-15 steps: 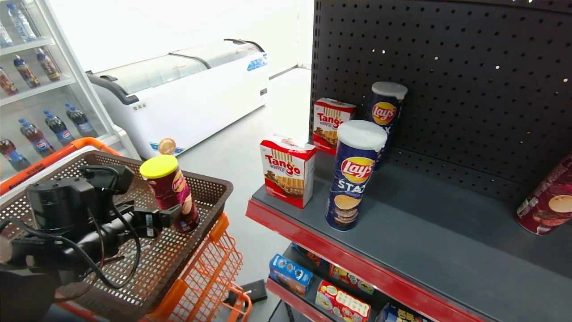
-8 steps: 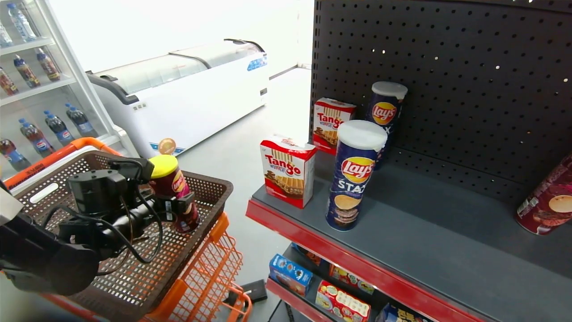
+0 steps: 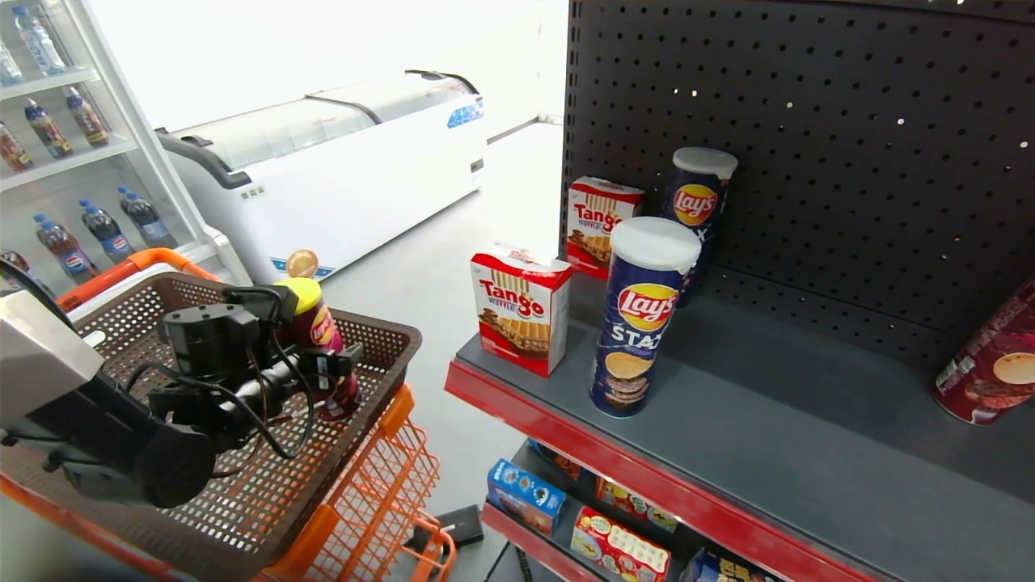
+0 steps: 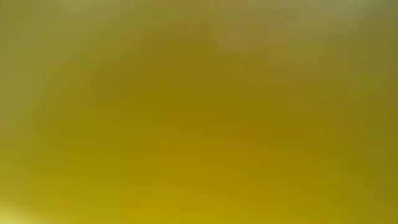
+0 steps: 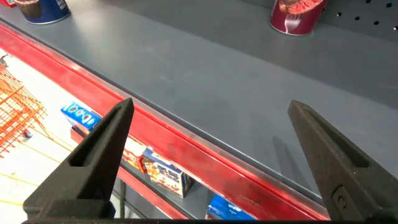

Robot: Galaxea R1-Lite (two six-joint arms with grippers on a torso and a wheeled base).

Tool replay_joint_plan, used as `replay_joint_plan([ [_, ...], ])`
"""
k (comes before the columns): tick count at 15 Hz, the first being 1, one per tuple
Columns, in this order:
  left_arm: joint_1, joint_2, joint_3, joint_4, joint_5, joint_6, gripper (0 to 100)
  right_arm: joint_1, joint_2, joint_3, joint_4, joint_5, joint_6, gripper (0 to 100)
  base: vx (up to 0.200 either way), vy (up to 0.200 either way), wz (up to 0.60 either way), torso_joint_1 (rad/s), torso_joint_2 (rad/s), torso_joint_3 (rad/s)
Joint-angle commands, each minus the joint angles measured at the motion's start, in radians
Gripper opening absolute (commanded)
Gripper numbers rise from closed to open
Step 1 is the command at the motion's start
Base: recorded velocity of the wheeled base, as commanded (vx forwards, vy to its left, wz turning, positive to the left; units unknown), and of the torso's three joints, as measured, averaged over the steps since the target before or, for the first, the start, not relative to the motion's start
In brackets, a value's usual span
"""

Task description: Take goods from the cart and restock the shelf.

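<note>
Tipping is the risk: the yellow-lidded canister [image 3: 323, 327] stands upright inside the cart [image 3: 388, 339], left gripper [image 3: 331, 368] at its middle, jaws' state untellable, so an off-centre squeeze could topple it; right gripper [image 5: 211, 106] jaws gape wide.

White chest freezer [image 3: 340, 178], drinks cooler [image 3: 69, 158], seemingly soda bottles [image 3: 105, 230]

A maroon chip can [image 3: 321, 327] with a yellow lid stands upright in the brown mesh cart basket [image 3: 390, 356], near its corner toward the shelf [image 3: 768, 420]; the grey, red-edged shelf holds a front blue can [image 3: 643, 323], a rear blue can [image 3: 697, 202], two wafer boxes [image 3: 520, 309] and a second maroon can [image 3: 990, 364] at its right end.
</note>
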Motion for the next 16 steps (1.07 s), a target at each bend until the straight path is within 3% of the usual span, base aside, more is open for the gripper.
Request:
replay_joint_plan([
  [1,-0.004,-0.004,-0.003,0.002,-0.001,-0.002,100,0.0,0.0,0.0,0.0,0.0,0.0,100,0.0,0.0,0.0,0.0,0.0,0.0],
  [10,-0.013,-0.028,-0.054,0.026,-0.003,0.001,100,0.001,0.0,0.0,0.0,0.0,0.0,100,0.0,0.0,0.0,0.0,0.0,0.0],
  [11,-0.015,-0.018,-0.06,0.026,-0.001,0.001,0,0.001,0.0,0.0,0.0,0.0,0.0,100,0.0,0.0,0.0,0.0,0.0,0.0],
  [16,-0.03,-0.007,-0.065,0.022,-0.001,0.006,0,0.0,0.0,0.0,0.0,0.0,0.0,100,0.0,0.0,0.0,0.0,0.0,0.0],
])
